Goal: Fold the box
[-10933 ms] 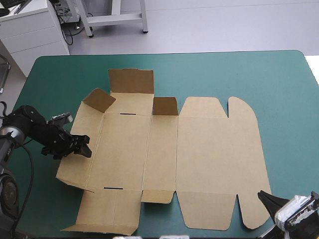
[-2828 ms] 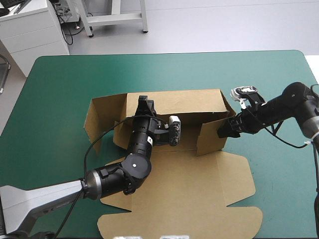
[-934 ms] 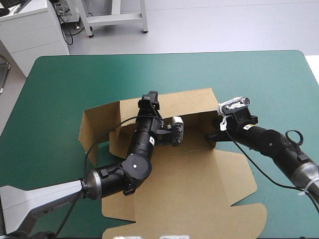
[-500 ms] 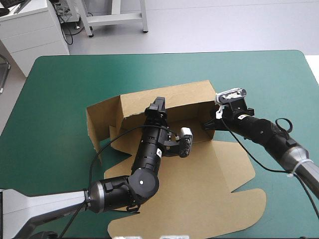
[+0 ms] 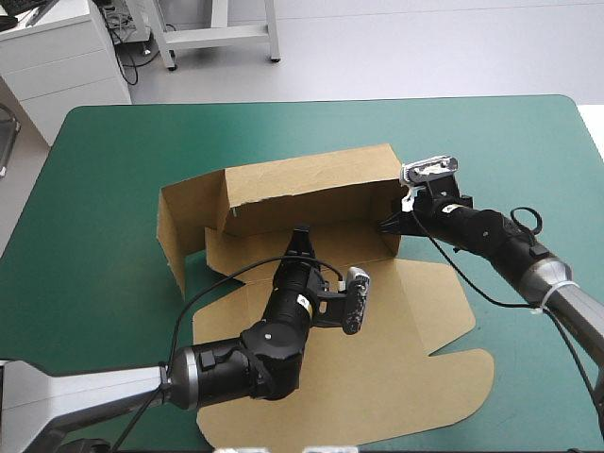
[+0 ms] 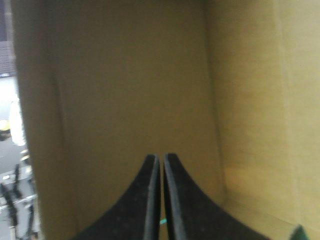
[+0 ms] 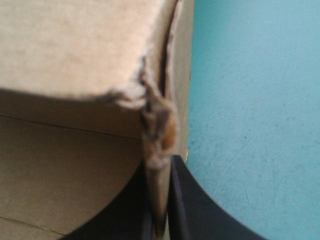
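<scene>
At mid-table on the teal-green cover, the brown box stands with walls raised and lid flat, the right gripper clamped on its right-hand end wall, the left gripper clenched empty inside it.

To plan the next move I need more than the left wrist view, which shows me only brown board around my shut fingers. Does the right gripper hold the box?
Observer: Yes. In the right wrist view the right gripper is shut on the box, on an upright edge at its right end.
Operator: What lies on the near side?
Observer: The high view shows the lid flat on the teal-green cover, toward the table's near edge.
Operator: And the other end?
Observer: The left end wall stands, but swung outward, not tucked in.
</scene>
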`<state>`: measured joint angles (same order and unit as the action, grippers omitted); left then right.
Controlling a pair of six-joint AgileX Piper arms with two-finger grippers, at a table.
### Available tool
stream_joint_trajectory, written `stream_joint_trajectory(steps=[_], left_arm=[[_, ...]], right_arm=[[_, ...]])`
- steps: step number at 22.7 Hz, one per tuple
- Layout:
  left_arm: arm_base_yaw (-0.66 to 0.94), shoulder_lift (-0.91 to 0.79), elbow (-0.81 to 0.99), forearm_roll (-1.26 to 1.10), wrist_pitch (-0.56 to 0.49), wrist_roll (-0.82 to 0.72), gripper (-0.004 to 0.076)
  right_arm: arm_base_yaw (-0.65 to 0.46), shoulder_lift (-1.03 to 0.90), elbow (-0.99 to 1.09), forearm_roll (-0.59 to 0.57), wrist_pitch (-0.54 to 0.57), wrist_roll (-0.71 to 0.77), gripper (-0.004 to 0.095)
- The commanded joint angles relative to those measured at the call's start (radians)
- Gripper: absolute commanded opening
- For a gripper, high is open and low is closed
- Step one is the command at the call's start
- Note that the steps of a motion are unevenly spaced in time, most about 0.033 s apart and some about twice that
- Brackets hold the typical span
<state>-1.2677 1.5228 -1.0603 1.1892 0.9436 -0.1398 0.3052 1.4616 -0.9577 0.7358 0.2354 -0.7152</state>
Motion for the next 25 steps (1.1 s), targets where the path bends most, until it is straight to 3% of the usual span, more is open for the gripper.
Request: stream_joint_trajectory(steps=[1,2,3,6,10,11,18,25], left_arm=[[0.05,-0.042,-0.183,-0.42,0.016,0.328,-0.0009],[0.115,-0.042,-0.273,-0.667,0.039,0.468,-0.0009],[0.16,-0.042,-0.324,-0.765,0.051,0.505,-0.0009],[0.42,-0.042,-0.559,-1.07,0.047,0.508,-0.0009],[0.83,-0.042,-0.697,-1.514,0.039,0.461,-0.0009],[0.959,-0.042,-0.689,-1.608,0.048,0.434,-0.0009],[1.34,-0.048,-0.53,-1.818,0.101,0.447,-0.0026],[1.632,-0.152,-0.205,-2.046,-0.001,0.54,-0.0032]], right_arm=[[0.0,-0.026,-0.029,0.021,0.002,0.011,-0.0023],[0.0,-0.026,-0.029,0.021,0.015,0.011,-0.0023],[0.0,-0.026,-0.029,0.021,0.022,0.011,-0.0023],[0.0,-0.026,-0.029,0.018,0.058,0.011,-0.0023],[0.0,-0.026,-0.029,0.018,0.076,0.011,-0.0023],[0.0,-0.026,-0.029,0.018,0.084,0.011,-0.0023],[0.0,-0.026,-0.029,0.016,0.094,0.011,-0.0023],[0.0,-0.026,-0.029,0.016,0.094,0.011,-0.0023]])
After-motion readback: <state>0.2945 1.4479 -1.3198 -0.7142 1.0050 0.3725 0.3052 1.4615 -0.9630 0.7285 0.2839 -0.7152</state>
